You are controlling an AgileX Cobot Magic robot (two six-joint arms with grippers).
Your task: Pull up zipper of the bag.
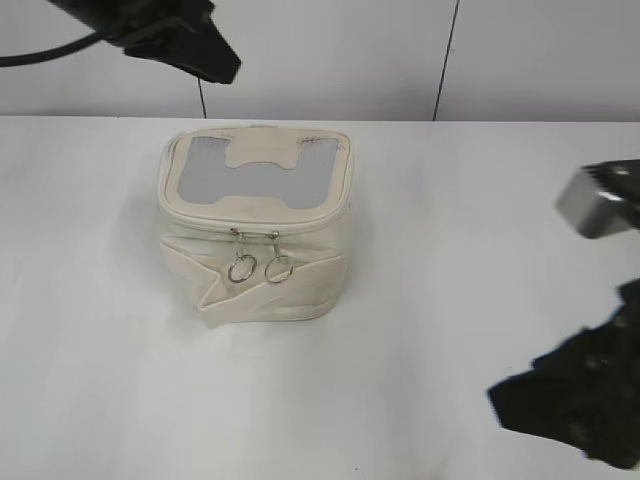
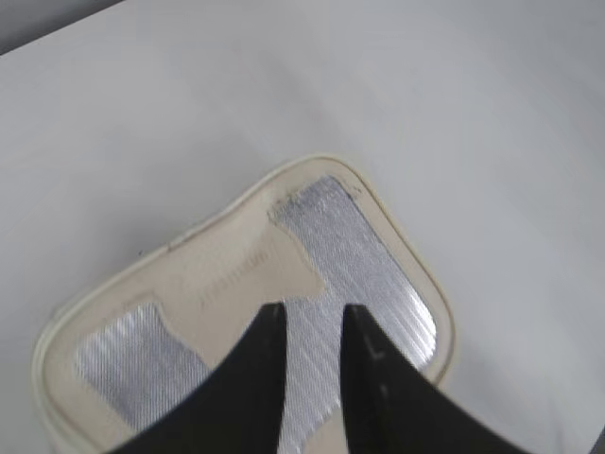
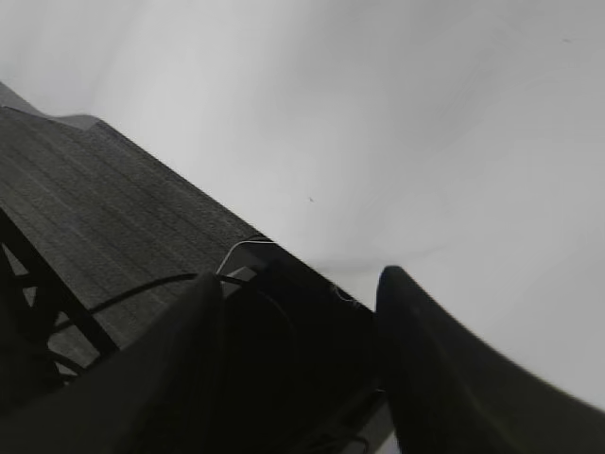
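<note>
The cream bag (image 1: 255,225) stands on the white table left of centre, with its grey H-shaped panel (image 1: 250,170) on the lid. Its zipper (image 1: 255,222) runs along the lid's front edge; two silver sliders sit side by side at the front middle, their ring pulls (image 1: 260,268) hanging down. A flat cream strap (image 1: 240,290) wraps the front. My left gripper (image 2: 307,317) is open and empty above the bag's lid (image 2: 236,274); in the exterior view it is at the top left (image 1: 190,45). My right gripper (image 3: 298,284) is open and empty at the table's front right edge (image 1: 580,395).
The white table (image 1: 450,300) spreads around the bag. A grey wall with a dark vertical seam (image 1: 445,60) rises behind it. The right wrist view shows the dark floor (image 3: 104,208) beyond the table edge and a cable.
</note>
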